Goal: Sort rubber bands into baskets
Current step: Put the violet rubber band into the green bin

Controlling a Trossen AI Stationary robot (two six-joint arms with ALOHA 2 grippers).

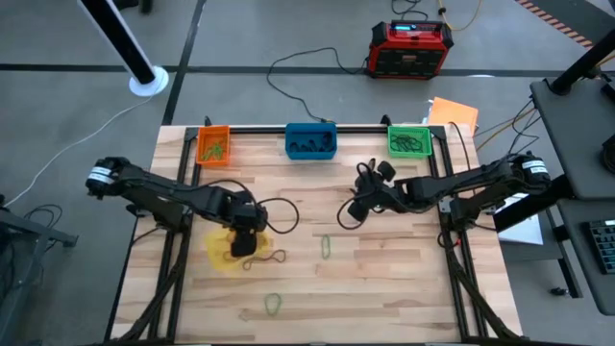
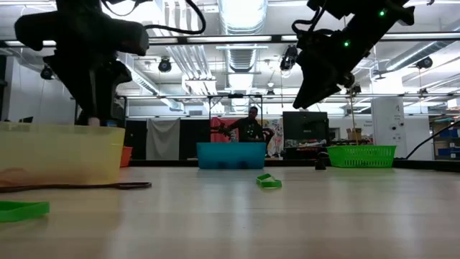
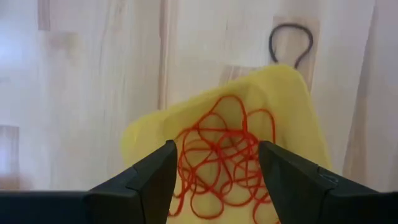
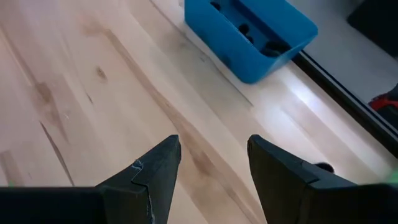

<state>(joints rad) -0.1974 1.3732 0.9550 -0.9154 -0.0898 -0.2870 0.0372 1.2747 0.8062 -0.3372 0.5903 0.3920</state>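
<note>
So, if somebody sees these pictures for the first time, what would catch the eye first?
Probably the left gripper, open directly above the yellow basket with its tangle of red bands, near the table's left side. Next, the orange, blue and green baskets lined along the far edge, and the right gripper, open above bare wood.

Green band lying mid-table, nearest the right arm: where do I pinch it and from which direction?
Come straight down on the green rubber band with the right pincer, which is open. It lies flat as a narrow loop, so straddle one long side and pinch that strand; it looks too thin to catch from the side.
</note>
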